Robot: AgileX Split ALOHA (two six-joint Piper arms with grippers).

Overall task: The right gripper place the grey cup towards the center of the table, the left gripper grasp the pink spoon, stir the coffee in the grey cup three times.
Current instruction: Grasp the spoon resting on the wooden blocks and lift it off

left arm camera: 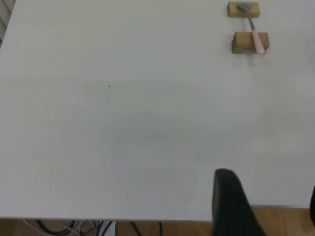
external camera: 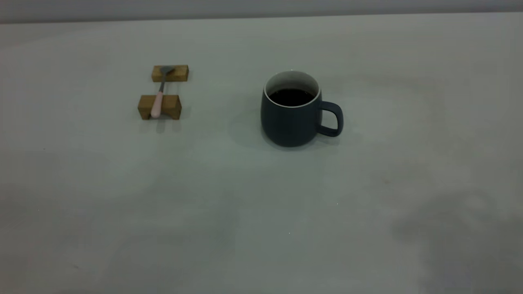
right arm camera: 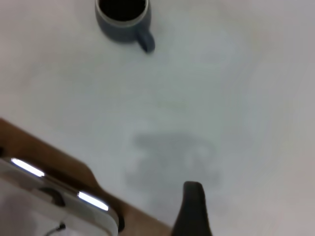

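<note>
your grey cup (external camera: 291,116) is standing upright near the middle of the tabletop (external camera: 261,212), coffee (external camera: 291,97) dark inside, its handle pointing toward the right arm's side, likely easing a grasp there. the pink spoon (external camera: 157,104) is lying bridged across two wooden blocks (external camera: 160,107), raised so fingers can get under it, well apart from the cup. your left hand (left arm camera: 231,196) and right hand (right arm camera: 193,206) are hanging back near the table edge; the left is partly open and the right is fully open.
</note>
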